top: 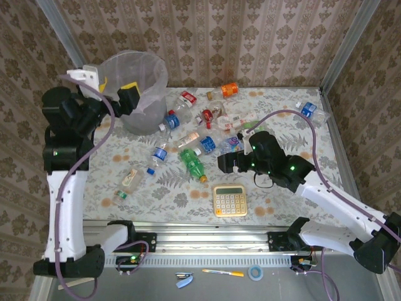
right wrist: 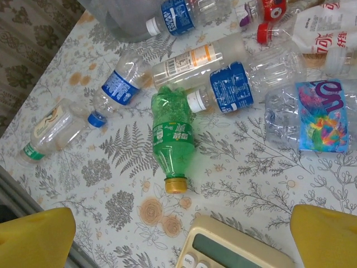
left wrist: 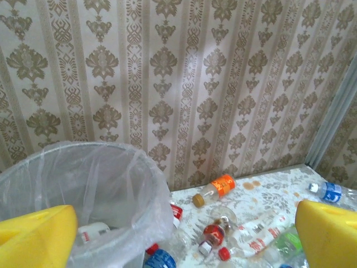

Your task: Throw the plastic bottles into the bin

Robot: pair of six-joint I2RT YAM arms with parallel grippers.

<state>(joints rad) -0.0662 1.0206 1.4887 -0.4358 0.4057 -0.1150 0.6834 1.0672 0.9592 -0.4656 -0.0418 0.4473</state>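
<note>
The left gripper (top: 117, 84) hangs over the near-left rim of the bin (top: 149, 113), its yellow fingers (left wrist: 36, 237) spread wide with nothing between them. That pose suits a release point, since anything let go there would drop into the bag liner. One pale bottle (left wrist: 92, 230) seems to lie inside (the liner blurs it). The bin stands at the far left of the table (top: 169, 194). The plastic bottles (top: 207, 135) lie scattered from just beside the bin across the middle, with an orange-labelled one (top: 229, 89) by the far wall and a blue-labelled one (top: 308, 111) far right. The right gripper (right wrist: 179, 237) hovers well above the centre, jaws wide and empty, looking down on the green bottle (right wrist: 173, 134). This lies on its side, cap toward the yellow calculator (top: 230, 200), and is probably the next pick. Its cap end lies free of the neighbouring bottles, so the fingers could straddle it there without touching the calculator.
</note>
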